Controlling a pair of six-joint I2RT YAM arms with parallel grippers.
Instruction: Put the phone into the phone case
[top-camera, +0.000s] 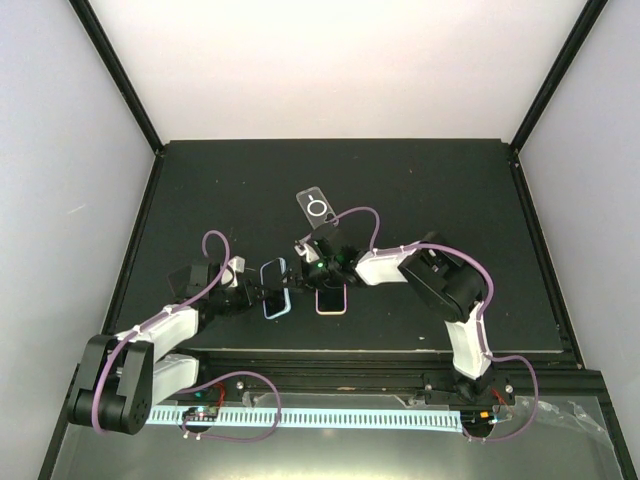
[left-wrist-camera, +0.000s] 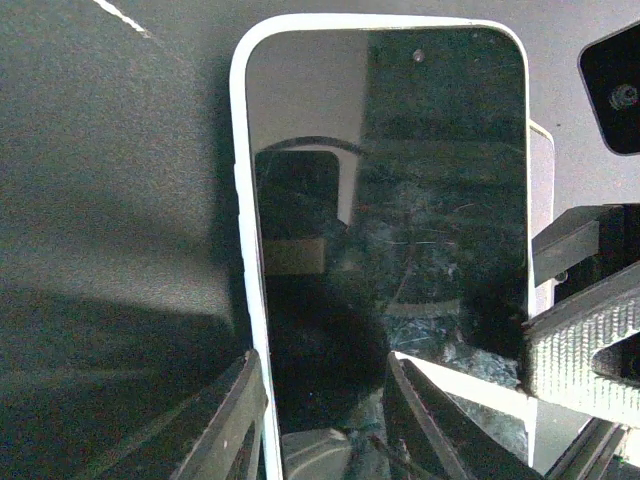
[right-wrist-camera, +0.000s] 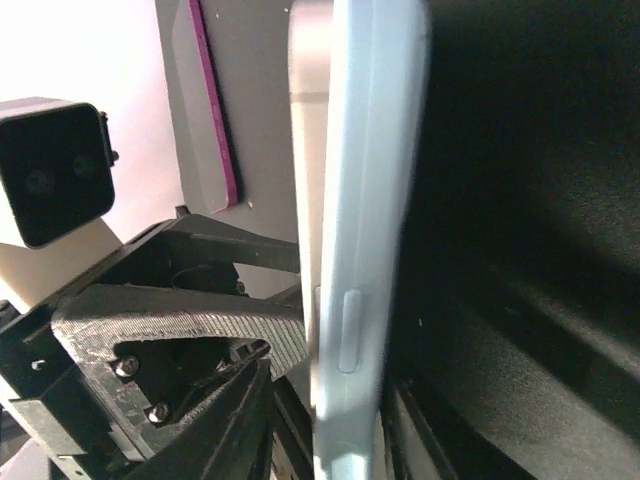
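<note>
The left pincer (left-wrist-camera: 322, 385) sits at the middle of the phone's left long side. One finger lies along the pale left rim and the other crosses the dark glass. The frame edge cuts both off, so I cannot tell whether they clamp anything.

The phone lies screen-up, left of the middle of the worktop (top-camera: 450, 200), between the two pincers. It is a round-cornered slab of glossy black glass inside a smooth, pale blue-white rim. It is hard to make out whether that rim is the phone's own frame or a case fitted round it. A pale sliver shows behind its right edge, too little to identify.

The right pincer (right-wrist-camera: 330, 385) reaches the phone from its right side, and its camera sees the phone edge-on, with a long raised side button. Its fingers stand part open, astride the phone's edge.

Just right of the phone lies a pink-rimmed slab (top-camera: 331, 299), partly hidden under the right wrist. Farther back and well apart, a clear phone case (top-camera: 315, 207) with a white ring lies flat on the matte black worktop.
</note>
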